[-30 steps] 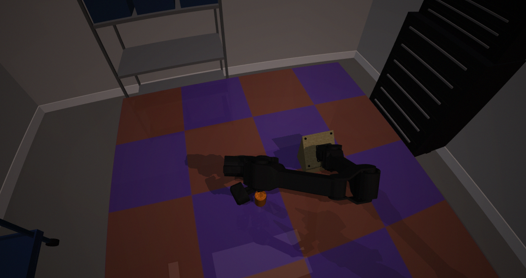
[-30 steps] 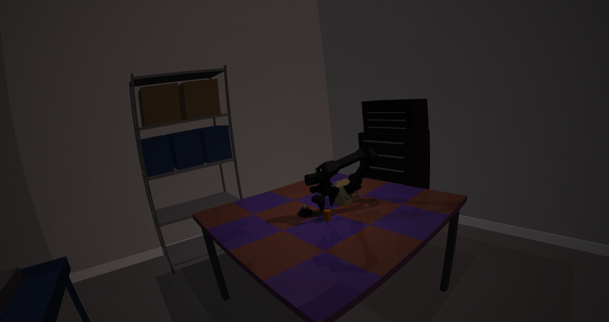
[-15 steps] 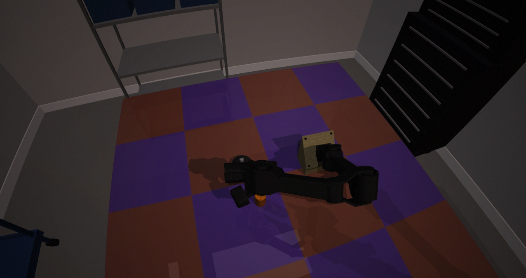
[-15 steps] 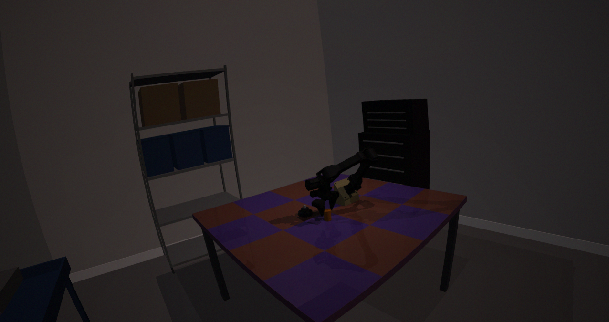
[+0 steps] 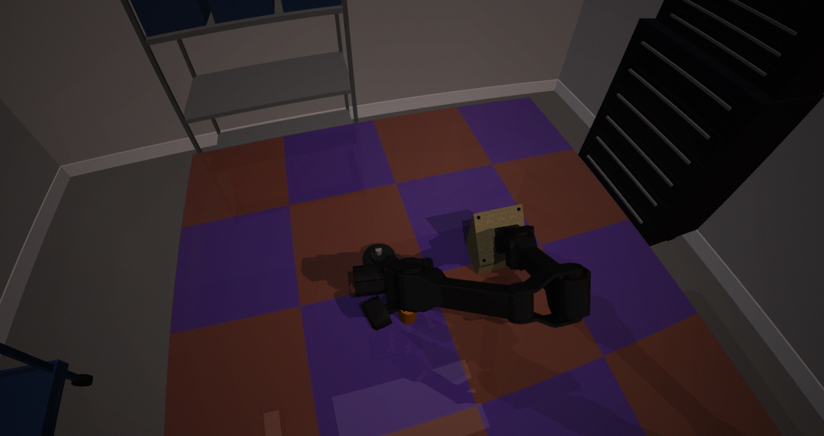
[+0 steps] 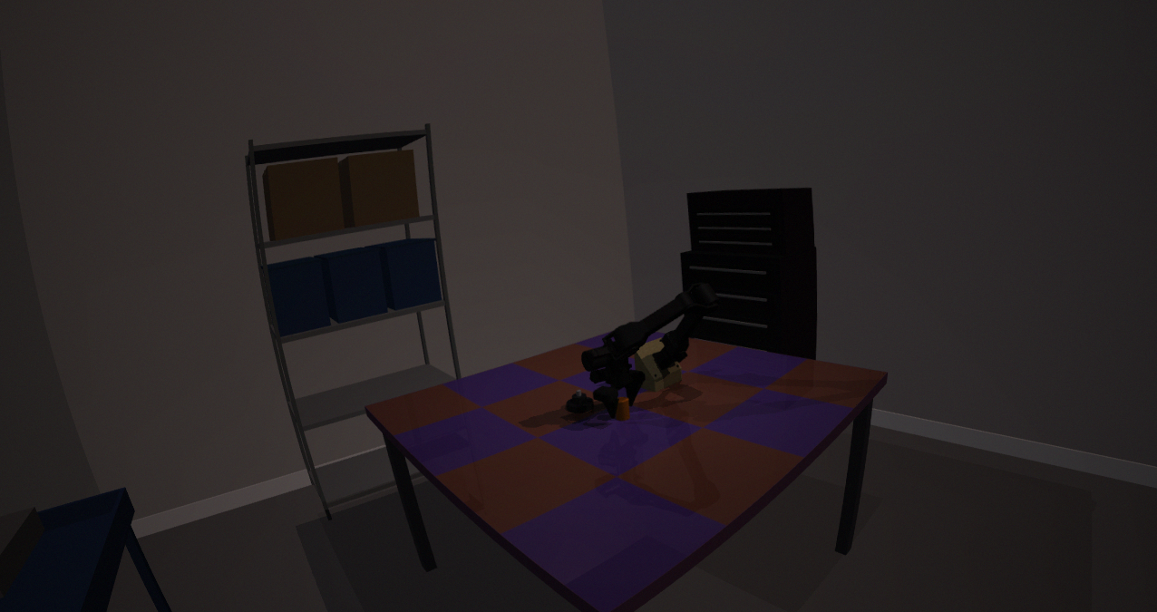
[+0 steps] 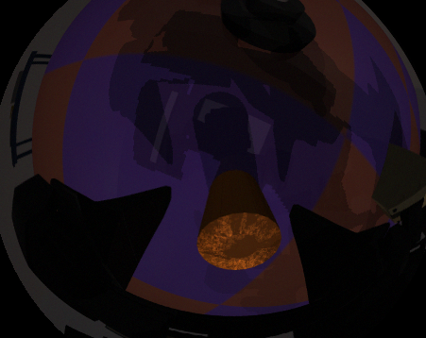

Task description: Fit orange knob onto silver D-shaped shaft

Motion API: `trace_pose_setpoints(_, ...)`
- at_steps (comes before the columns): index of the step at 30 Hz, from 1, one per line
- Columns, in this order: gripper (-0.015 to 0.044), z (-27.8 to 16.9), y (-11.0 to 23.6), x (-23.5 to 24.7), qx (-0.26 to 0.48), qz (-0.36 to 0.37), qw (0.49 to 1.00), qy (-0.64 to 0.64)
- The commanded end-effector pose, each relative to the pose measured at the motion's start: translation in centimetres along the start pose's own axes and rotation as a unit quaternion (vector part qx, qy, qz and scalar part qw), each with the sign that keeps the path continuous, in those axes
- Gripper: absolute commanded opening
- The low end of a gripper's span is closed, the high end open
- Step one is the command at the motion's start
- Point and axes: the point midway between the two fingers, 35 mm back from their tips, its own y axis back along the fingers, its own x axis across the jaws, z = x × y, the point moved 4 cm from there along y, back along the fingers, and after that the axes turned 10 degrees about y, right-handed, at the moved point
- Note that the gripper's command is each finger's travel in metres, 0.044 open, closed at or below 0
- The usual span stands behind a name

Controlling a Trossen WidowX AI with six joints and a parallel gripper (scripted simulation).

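The orange knob (image 5: pixel 407 316) (image 6: pixel 623 408) (image 7: pixel 238 241) stands upright on the checkered table, its top face toward the wrist camera. Its hole is hidden. My gripper (image 7: pixel 234 203) is open, with one fingertip on each side of the knob in the wrist view and a gap on both sides. The arm partly covers the knob in the top view. The dark round pedestal (image 5: pixel 370 259) (image 6: pixel 578 405) (image 7: pixel 271 33) stands apart from the knob. Its silver shaft (image 5: pixel 378 250) (image 6: pixel 578 393) points up, bare; the shaft's flat side cannot be made out.
The arm's tan base block (image 5: pixel 484 243) (image 6: pixel 656 369) (image 7: pixel 403 175) stands on the table (image 5: pixel 236 272) (image 6: pixel 615 543) to the right of the pedestal. A shelf rack (image 5: pixel 270 81) (image 6: pixel 364 393) and a black drawer cabinet (image 5: pixel 685 122) (image 6: pixel 748 285) stand beyond the table.
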Motion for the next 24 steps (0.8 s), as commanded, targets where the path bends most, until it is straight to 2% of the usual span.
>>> trace_pose_setpoints(1, 0.0440, -0.10, -0.62, -0.08, 0.004, 0.001, 1.000, -0.003)
trace_pose_setpoints(6, 0.0440, -0.16, -1.15, -0.13, 0.005, 0.001, 1.000, -0.003)
trace_pose_setpoints(16, 0.0177, -0.16, -1.15, -0.13, 0.005, 0.001, 1.000, -0.003)
trace_pose_setpoints(21, 0.0144, -0.16, -1.15, -0.13, 0.005, 0.001, 1.000, -0.003)
trace_pose_setpoints(24, 0.0065, -0.12, -0.96, -0.09, 0.004, 0.001, 1.000, -0.003)
